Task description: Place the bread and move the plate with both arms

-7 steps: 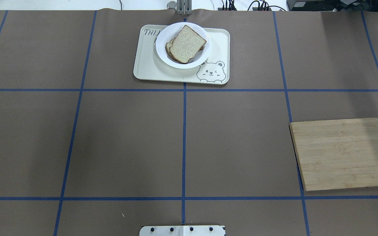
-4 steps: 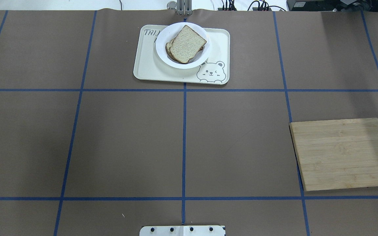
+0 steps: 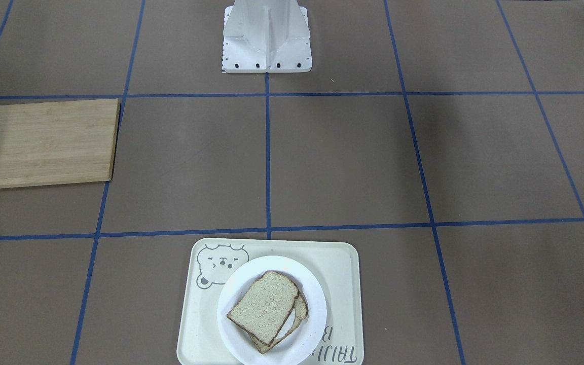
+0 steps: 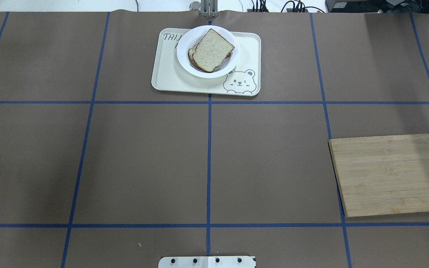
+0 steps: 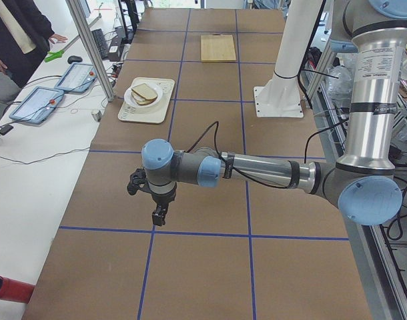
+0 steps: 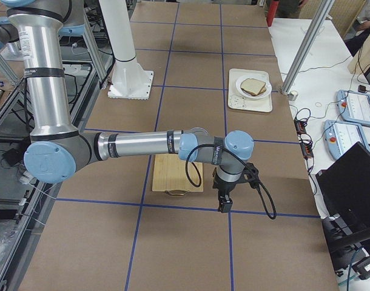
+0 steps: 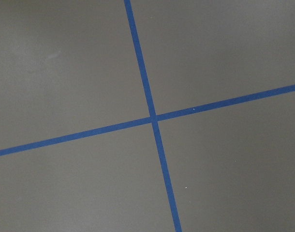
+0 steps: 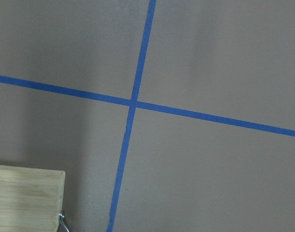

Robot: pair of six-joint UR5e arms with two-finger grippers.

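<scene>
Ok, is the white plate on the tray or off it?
On it: the plate rests on the tray, with bread slices stacked on top.

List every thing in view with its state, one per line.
bread: flat atop a second slice on the plate
plate: resting on the tray
tray: flat on the table
cutting board: flat on the table
left gripper: above the table, open or shut unclear
right gripper: above the table, open or shut unclear

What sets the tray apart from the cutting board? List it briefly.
The tray is cream with a bear drawing; the cutting board is plain wood. The tray carries the plate with bread; the cutting board carries nothing. Both are rectangular and lie flat on the table.
</scene>
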